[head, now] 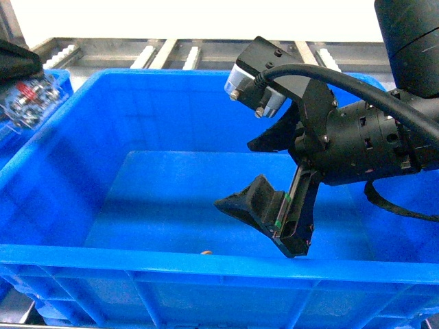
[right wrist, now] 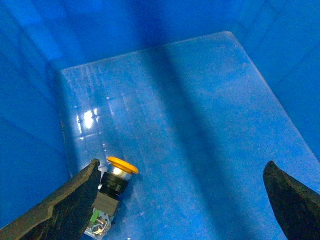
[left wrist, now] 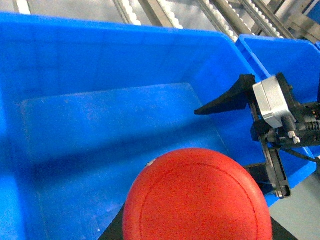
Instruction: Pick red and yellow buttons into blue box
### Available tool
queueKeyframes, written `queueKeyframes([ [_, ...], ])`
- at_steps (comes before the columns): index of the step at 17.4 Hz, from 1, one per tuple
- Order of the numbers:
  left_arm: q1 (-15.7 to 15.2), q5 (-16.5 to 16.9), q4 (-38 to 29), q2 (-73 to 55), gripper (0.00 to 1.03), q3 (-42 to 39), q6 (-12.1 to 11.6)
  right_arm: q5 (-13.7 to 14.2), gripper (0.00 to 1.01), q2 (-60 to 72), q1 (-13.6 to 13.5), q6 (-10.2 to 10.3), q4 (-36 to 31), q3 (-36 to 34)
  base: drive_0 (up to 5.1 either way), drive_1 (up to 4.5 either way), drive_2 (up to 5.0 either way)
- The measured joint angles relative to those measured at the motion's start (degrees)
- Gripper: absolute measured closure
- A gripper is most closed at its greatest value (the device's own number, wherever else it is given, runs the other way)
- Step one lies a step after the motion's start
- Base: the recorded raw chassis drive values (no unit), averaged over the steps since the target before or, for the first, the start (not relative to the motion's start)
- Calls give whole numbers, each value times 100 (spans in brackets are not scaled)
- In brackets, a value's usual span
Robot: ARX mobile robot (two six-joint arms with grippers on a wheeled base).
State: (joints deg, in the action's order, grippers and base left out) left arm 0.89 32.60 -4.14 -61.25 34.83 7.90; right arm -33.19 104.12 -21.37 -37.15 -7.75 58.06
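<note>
Yellow button (right wrist: 116, 186) lying on its side on floor of blue box (head: 206, 264), near a wall. Red button (left wrist: 197, 197) up close in left wrist view, over box; left end effector mostly hidden, gripping it. Right end effector (head: 264, 171) spread wide, nothing in it, inside box.

Behind, a metal roller conveyor (head: 178, 53) with white rollers runs under bright light; a second blue bin (left wrist: 285, 60) sits alongside
</note>
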Motion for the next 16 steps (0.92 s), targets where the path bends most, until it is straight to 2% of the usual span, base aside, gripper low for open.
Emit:
queueKeyframes([
  [1,85,66,109,-138,80,-2,205,-2,3,0,0,0,0,0,0,0,0],
  [4,306,442,-203,-485,80,-44,901,0,3,0,2,-2,0,0,0,0,0],
  [5,439,282,-155,-610,80,-44,997,0,3,0,0,-2,0,0,0,0,0],
  [8,765,-376,-435,-1080,80,-79,931,0,3,0,0,-2,0,0,0,0,0],
  [10,772,-767,-608,-1480,80,-76,809,-2,3,0,2,0,0,0,0,0,0],
  [15,761,-811,-813,-2079,80,20,885,-2,3,0,0,0,0,0,0,0,0],
  [16,761,-820,-837,-2076,74,20,922,-2,3,0,0,-2,0,0,0,0,0],
])
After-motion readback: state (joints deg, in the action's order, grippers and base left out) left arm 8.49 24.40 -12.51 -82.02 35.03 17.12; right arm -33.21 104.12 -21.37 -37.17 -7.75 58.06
